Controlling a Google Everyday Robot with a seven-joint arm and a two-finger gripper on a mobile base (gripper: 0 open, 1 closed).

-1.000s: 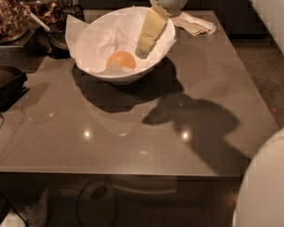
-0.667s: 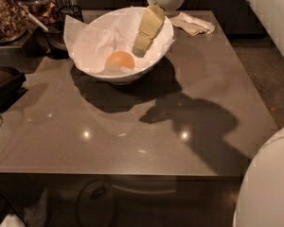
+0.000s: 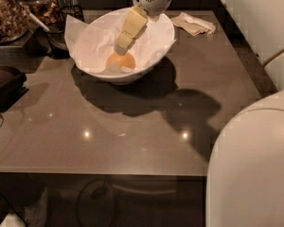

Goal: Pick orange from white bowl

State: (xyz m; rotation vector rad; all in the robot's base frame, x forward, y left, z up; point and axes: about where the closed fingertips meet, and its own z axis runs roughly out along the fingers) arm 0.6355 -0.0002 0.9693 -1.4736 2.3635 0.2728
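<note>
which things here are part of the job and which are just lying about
Job: orange; white bowl holding it; gripper over the bowl, above the orange.
Lying about: napkin right of the bowl; jar at far left.

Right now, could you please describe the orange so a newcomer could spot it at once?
On the grey table, toward its far edge, stands a paper-lined white bowl. The orange lies at its bottom, under the claw hovering above the bowl. It alone is round and orange-coloured.

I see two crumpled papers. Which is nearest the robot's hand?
The white paper lining the wide white bowl: the cream gripper hangs above it, over the round orange. The beige napkin lies outside.
</note>
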